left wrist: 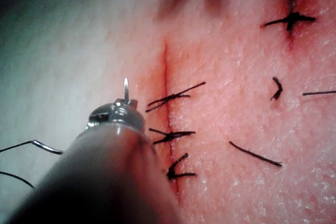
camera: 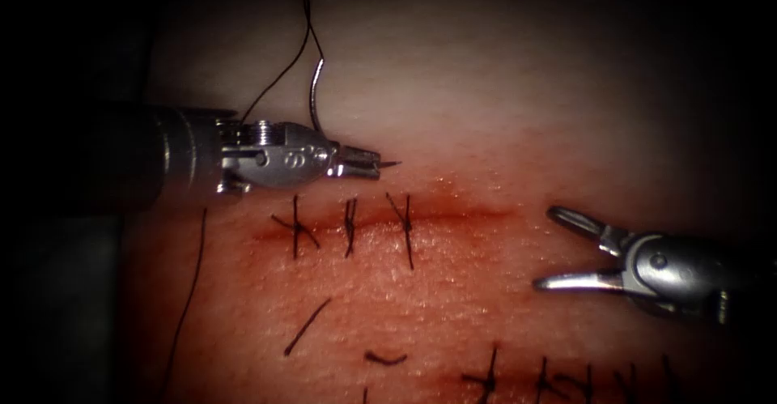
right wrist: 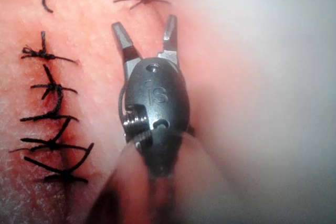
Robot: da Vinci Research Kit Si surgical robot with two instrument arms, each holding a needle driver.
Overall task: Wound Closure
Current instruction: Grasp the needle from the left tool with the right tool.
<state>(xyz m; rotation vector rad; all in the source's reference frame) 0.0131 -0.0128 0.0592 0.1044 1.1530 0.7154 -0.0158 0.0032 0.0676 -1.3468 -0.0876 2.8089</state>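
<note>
Centrally, the tissue [camera: 502, 112] bears a horizontal cut [camera: 453, 214] edged with red fluid [camera: 388, 287]; three knotted stitches [camera: 350, 227] cross the cut's left portion, and a second row of stitches [camera: 558, 384] lies along the lower edge. Left arm's gripper [camera: 368, 163], above the cut's left portion, is closed on the curved needle [camera: 314, 88] close to its point, which juts just past the jaws; the needle's body arcs upward free of the tissue, with the thread [camera: 283, 72] running from its upper end down behind the tool. Right arm's gripper [camera: 558, 250], to the right of the cut, stands wide apart and holds nothing. Cut ends of thread [camera: 306, 327] lie loose below the cut
</note>
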